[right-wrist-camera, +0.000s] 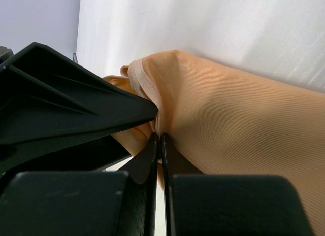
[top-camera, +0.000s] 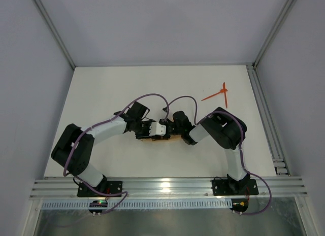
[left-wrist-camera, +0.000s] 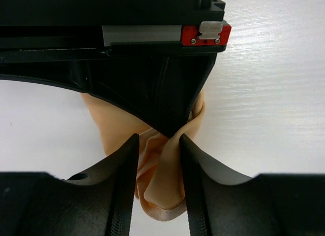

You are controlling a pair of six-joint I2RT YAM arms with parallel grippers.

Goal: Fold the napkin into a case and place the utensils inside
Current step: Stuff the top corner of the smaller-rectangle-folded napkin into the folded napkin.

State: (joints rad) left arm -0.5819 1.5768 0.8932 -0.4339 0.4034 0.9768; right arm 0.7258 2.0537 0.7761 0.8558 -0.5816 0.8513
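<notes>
The peach-orange napkin [top-camera: 156,140] lies bunched at the table's middle, mostly hidden under both grippers. In the left wrist view its folds [left-wrist-camera: 162,190] hang between the parted fingers of my left gripper [left-wrist-camera: 158,137], touching the right finger with a gap at the left one. My right gripper [right-wrist-camera: 159,137] is shut on a thin edge of the napkin [right-wrist-camera: 238,124]. From above, the left gripper [top-camera: 160,130] and right gripper [top-camera: 175,127] meet tip to tip. The two orange-red utensils [top-camera: 216,95] lie crossed at the far right, away from both grippers.
An aluminium rail [top-camera: 267,124] runs along the table's right side and another [top-camera: 167,186] along the near edge by the arm bases. Grey walls enclose the white table [top-camera: 127,89] at left, back and right.
</notes>
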